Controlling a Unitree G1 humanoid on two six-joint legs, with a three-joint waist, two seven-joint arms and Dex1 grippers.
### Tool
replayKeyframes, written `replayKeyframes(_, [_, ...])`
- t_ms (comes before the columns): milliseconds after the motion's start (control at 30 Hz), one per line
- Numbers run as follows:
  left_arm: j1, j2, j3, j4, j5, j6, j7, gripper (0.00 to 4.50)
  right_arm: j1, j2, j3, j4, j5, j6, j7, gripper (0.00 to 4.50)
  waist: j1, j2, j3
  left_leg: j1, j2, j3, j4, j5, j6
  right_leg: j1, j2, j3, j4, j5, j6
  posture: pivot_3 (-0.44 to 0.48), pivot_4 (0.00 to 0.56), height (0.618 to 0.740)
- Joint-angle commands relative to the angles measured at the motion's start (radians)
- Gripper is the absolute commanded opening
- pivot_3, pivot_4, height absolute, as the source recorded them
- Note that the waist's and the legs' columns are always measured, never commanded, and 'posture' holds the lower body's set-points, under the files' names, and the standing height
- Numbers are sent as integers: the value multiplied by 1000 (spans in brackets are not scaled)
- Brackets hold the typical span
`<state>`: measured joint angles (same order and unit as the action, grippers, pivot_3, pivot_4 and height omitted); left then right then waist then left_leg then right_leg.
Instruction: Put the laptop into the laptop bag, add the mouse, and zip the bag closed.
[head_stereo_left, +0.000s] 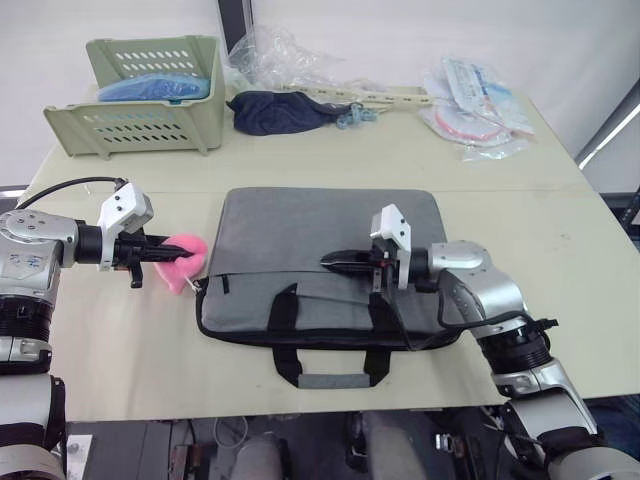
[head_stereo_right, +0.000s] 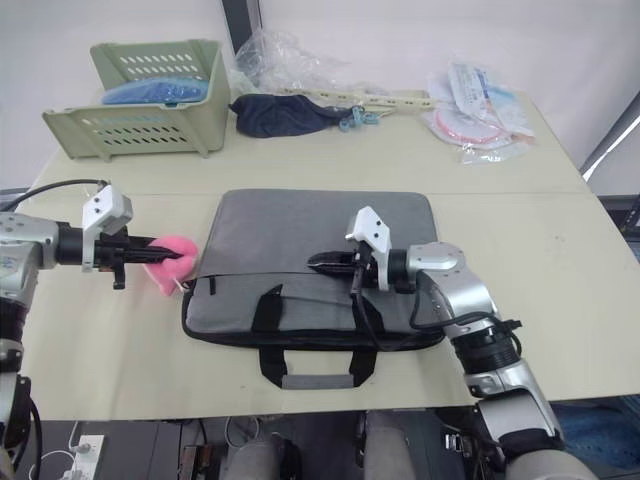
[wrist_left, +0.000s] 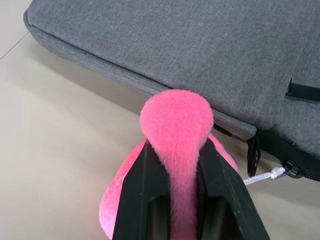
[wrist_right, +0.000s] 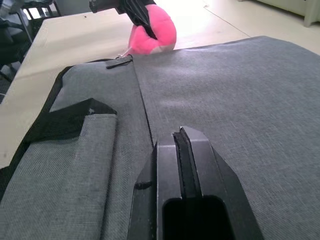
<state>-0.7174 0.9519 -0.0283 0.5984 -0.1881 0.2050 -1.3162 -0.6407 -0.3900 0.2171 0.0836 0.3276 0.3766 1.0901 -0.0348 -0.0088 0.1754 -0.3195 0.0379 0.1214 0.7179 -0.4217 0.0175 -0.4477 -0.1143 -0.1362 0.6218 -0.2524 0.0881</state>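
**Pink puff pinched at the bag's corner, right gripper resting over the grey panel**

My left gripper (wrist_left: 176, 165) is clamped on a pink fluffy pom-pom (head_stereo_left: 180, 262), the fur bulging out past my two black fingers (wrist_left: 140, 200). A thin white cord (wrist_left: 260, 176) runs from the puff to the black zip pull at the corner of the slim grey fabric laptop bag with black trim and straps (head_stereo_left: 320, 240). So the zip's end lies just beyond my fingertips, towards my right, and I judge the track runs from there along the bag's near long edge.

My right gripper (wrist_right: 182, 137) has its fingers pressed together with nothing between them, lying low over the bag's top panel near the middle and pointing towards my left arm.

The bag lies flat in the middle of the pale desk (head_stereo_left: 130, 350), long axis across me, its handles hanging towards the near desk edge. The left arm is plainly the nearer to the zip; the right is placed to steady the fabric.

Bare desk lies to the left of the bag and in front of it. A pale green slotted plastic basket (head_stereo_left: 140, 95), a dark navy cloth bundle (head_stereo_left: 280, 112) and plastic packets (head_stereo_left: 475, 105) sit along the far edge, well apart.
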Motion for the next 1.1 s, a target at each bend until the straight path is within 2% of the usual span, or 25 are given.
replayKeyframes(33, [-5, -2, 19, -11, 6, -9, 6, 200, 15, 17, 58, 65, -75, -61, -13, 0, 0, 0, 0, 0, 0, 0, 0, 0, 0, 0, 0, 0, 0, 0, 0, 0, 150, 740])
replayKeyframes(167, [2, 4, 26, -19, 0, -6, 0, 200, 23, 3, 84, 170, -145, -125, -15, 0, -2, -1, -1, 2, 0, 1, 0, 0, 0, 2, 0, 1, 0, 0, 0, 0, 150, 740])
replayKeyframes(300, [45, 20, 62, -98, -61, 72, -41, 200, 46, -13, 91, 224, -163, -169, -4, 0, -3, -3, -2, 5, 0, 0, 0, 0, 0, 4, 0, 3, 1, 0, 0, 0, 150, 740])
replayKeyframes(533, [290, 148, 105, -369, -178, 279, -182, 200, 89, -24, 89, 224, -164, -190, -6, 0, -2, -4, -4, 5, 7, -1, 0, 0, 0, 4, 0, 3, 1, 0, 0, 0, 150, 740])
replayKeyframes(700, [409, 192, 126, -501, -231, 348, -203, 200, 100, -13, 91, 225, -168, -196, -17, 0, 5, -8, -10, 7, 8, -2, -1, 0, -1, 4, 0, 3, 0, -1, -2, 0, 150, 740])
replayKeyframes(833, [498, 191, 159, -608, -297, 414, -197, 200, 90, -1, 86, 238, -174, -200, -30, 0, 4, -9, -12, 7, 9, -2, -1, -2, -3, 4, 0, 3, 0, -2, -3, 0, 150, 740])
replayKeyframes(1100, [588, 128, 194, -758, -372, 500, -106, 200, 94, 4, 82, 227, -168, -193, -35, 0, 3, -9, -12, 7, 10, -1, -2, -2, -4, 4, 0, 3, 0, -3, -5, 0, 150, 740])
